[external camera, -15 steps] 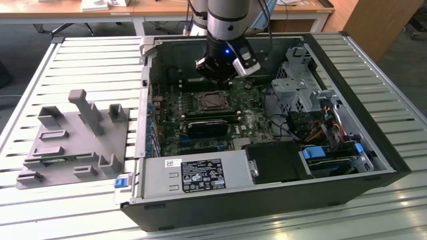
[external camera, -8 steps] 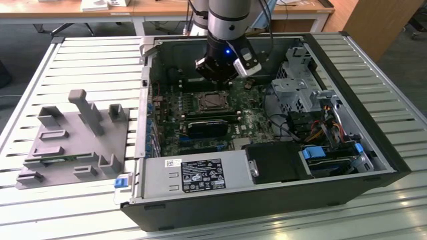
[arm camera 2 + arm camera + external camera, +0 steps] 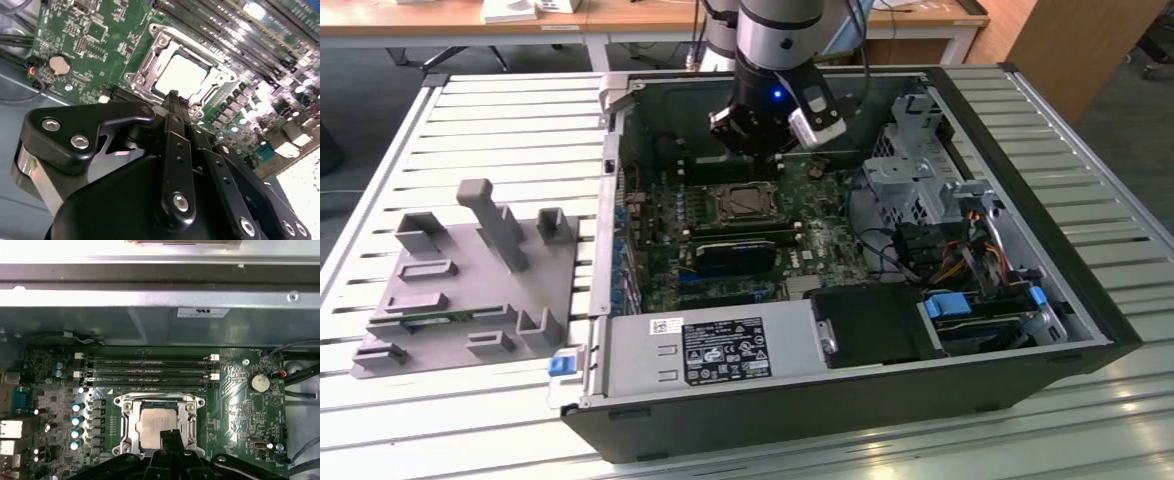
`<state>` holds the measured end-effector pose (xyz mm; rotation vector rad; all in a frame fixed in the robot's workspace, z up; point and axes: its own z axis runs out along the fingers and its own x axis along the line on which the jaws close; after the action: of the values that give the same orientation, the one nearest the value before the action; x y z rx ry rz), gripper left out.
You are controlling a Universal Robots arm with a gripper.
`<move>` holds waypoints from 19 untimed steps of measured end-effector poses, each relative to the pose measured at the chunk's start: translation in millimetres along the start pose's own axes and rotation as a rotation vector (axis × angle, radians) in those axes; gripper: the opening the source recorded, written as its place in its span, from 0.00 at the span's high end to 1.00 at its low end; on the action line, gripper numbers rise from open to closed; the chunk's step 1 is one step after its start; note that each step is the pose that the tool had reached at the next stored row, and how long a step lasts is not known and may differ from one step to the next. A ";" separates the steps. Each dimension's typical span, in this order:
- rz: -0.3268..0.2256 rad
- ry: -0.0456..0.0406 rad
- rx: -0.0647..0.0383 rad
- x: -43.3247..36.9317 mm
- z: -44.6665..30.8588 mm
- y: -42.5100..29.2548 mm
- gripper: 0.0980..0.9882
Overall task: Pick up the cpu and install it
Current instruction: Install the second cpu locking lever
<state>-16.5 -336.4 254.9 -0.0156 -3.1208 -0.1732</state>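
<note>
The end effector (image 3: 767, 150) hangs inside an open computer case (image 3: 1014, 330) that lies on its side on a slatted worktop (image 3: 494, 110). In both wrist views its black fingers (image 3: 172, 107) come together at the tip with no gap between them, and nothing is held between them. The tip sits just above the near edge of the cpu (image 3: 159, 424); whether it touches the chip cannot be told. The cpu lies flat in the metal socket frame (image 3: 125, 415) on the green motherboard (image 3: 240, 405), directly below and slightly ahead of the fingertips, its silver top facing up. In the second wrist view the chip (image 3: 181, 75) looks bright and square within the open frame. Beyond the socket from the end effector run the long memory slots (image 3: 145, 371), and a round coin battery (image 3: 260, 383) lies off to one side. A grey fixture block (image 3: 467, 285) stands on the worktop well apart from the end effector, outside the case.
</note>
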 end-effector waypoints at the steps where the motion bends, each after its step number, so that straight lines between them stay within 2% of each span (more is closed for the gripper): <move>1: 0.000 0.0054 0.000 0.0 -0.2 -2.2 0.99; 4: 0.003 0.0292 0.000 -0.3 -1.0 -8.3 0.99; 5: 0.004 0.0333 0.000 -0.3 -1.2 -10.7 0.99; 10: 0.004 0.0340 -0.003 -0.4 -0.4 -20.9 0.99; 16: -0.006 0.0236 -0.003 0.0 4.3 -22.8 0.99; 19: -0.007 0.0229 -0.004 0.3 5.0 -28.2 0.99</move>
<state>-17.2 -363.9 246.8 -0.0031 -3.0980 -0.1780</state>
